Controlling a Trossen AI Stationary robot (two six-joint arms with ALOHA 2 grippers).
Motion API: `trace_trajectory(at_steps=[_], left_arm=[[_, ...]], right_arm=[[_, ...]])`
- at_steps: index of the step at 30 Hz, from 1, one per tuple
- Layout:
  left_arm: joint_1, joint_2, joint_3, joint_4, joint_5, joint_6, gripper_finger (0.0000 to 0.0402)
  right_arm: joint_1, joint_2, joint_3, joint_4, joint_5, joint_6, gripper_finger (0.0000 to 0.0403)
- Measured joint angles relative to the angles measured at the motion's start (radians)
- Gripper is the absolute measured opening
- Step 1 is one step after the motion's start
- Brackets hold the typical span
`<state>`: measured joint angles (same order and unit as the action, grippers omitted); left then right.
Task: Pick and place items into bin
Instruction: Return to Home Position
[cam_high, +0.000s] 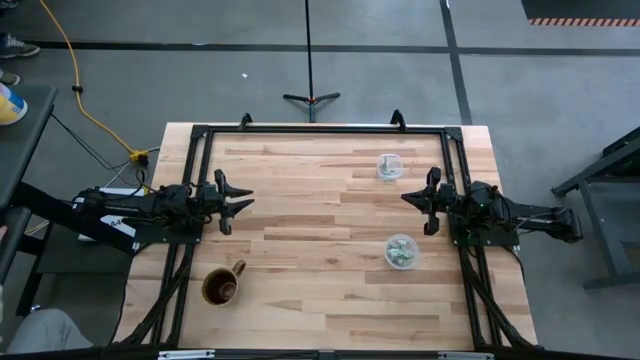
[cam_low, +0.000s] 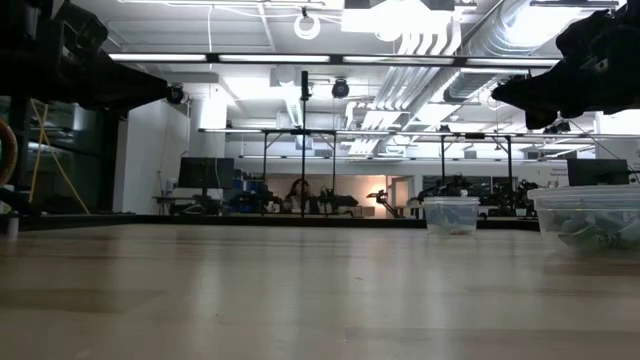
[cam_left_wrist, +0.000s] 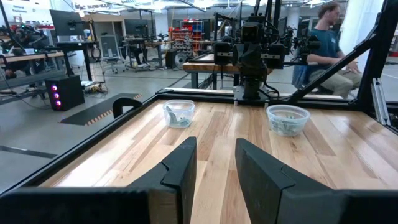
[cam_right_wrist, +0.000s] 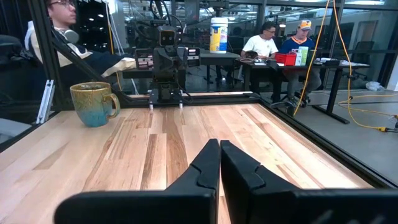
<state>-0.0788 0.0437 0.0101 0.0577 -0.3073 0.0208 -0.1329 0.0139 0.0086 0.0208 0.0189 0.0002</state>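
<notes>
Left gripper (cam_high: 244, 201) parted, near table (cam_high: 320, 300) edge

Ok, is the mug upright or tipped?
Upright. The mug shows its round open mouth from above and stands on its base in the right wrist view.

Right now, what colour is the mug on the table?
The mug is olive-brown at the rim, fading to teal-blue lower down. The right wrist view shows it best.

Two matte black arms (cam_high: 150, 208), blocky jointed housings; left gripper (cam_high: 246, 199) and right gripper (cam_high: 409, 199) with dark angular wedge-shaped fingers (cam_left_wrist: 180, 169), stepped inner edges
</notes>
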Motion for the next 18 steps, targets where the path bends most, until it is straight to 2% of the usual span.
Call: trace_trajectory(at_steps=[18], left_arm=[[0.0,0.0,0.0,0.0,0.0,0.0,0.0147]], right_arm=[[0.0,0.0,0.0,0.0,0.0,0.0,0.0008]])
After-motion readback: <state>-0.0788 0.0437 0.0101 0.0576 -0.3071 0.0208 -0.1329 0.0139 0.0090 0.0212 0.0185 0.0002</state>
